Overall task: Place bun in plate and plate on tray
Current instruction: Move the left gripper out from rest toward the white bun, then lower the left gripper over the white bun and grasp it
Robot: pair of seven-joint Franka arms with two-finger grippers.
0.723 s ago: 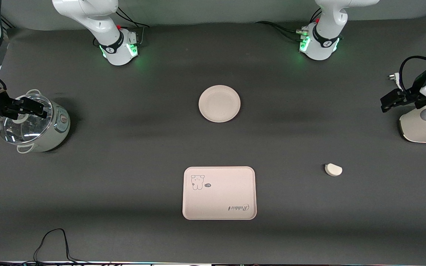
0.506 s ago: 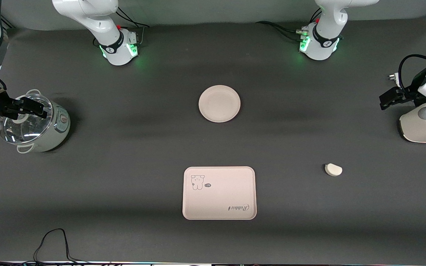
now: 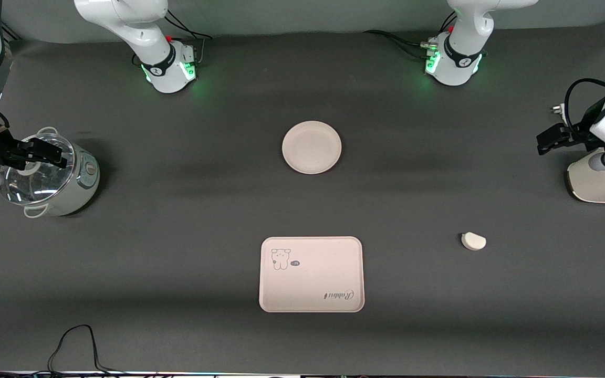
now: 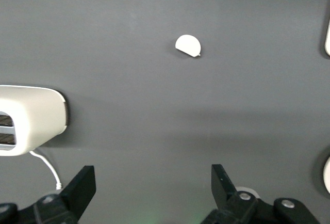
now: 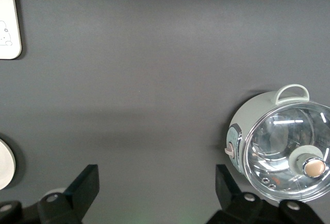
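Bun (image 3: 473, 241) sits alone on my counter (image 3: 176, 236), well apart from plate (image 3: 312, 147) and tray (image 3: 311, 274). My left gripper (image 3: 549, 142) and right gripper (image 3: 45, 152) hang spread apart, holding nothing.

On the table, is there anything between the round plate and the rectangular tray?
No. In the front view, only bare dark table lies between the plate and the tray. The bun sits off toward the left arm's end.

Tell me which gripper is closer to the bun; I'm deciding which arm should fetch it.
Left. The left gripper hangs open over the toaster at the bun's end of the table. The right gripper is open over the cooker at the table's right-arm end.
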